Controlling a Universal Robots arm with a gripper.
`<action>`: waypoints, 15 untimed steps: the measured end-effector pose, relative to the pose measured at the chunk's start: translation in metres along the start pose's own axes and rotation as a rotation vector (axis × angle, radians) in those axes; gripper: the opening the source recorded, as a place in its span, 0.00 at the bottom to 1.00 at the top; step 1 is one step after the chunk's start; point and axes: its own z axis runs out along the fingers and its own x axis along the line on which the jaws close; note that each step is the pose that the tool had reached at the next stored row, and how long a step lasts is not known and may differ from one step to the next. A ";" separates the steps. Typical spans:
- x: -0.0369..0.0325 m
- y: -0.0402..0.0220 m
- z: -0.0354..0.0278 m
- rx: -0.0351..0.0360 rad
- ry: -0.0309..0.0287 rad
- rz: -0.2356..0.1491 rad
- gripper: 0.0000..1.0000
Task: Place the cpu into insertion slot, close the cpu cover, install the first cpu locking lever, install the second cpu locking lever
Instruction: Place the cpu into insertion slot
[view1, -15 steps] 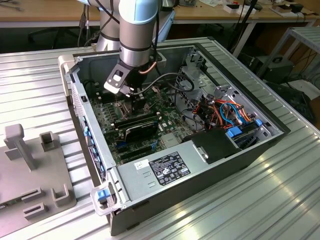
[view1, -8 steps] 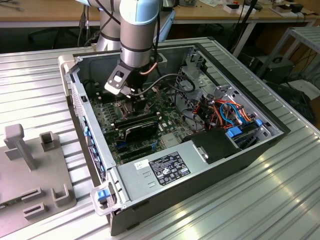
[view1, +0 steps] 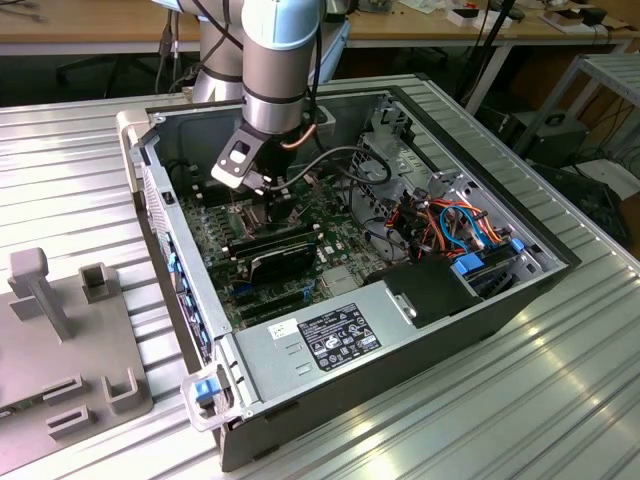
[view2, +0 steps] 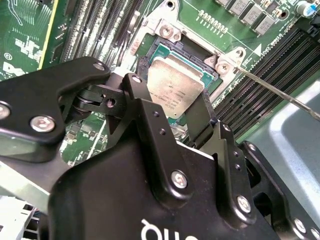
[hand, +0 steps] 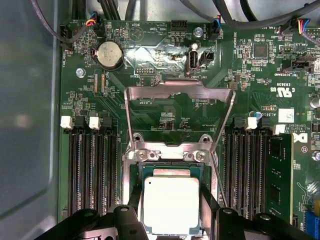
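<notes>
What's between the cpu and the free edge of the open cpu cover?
In the first wrist view: from the cpu, a silvery hinge bracket with two screws, then green circuit board showing through the window of the cpu cover.

A ribbed, silvery metal surface (view1: 545, 405) is seen across the exterior view. An open computer case (view1: 420, 360) is laid on it at the centre, and a grey moulded fixture (view1: 70, 350) is set near it at the lower left.

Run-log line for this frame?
gripper: shut on cpu | cpu: over insertion slot, seating unclear | cpu cover: open
</notes>
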 end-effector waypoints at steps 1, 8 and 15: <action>0.0001 0.0000 0.0005 0.0001 0.0000 0.000 0.55; 0.0001 -0.0003 0.0039 0.0004 0.0014 0.000 0.55; -0.0002 0.0021 0.0040 0.0018 0.0009 0.000 0.55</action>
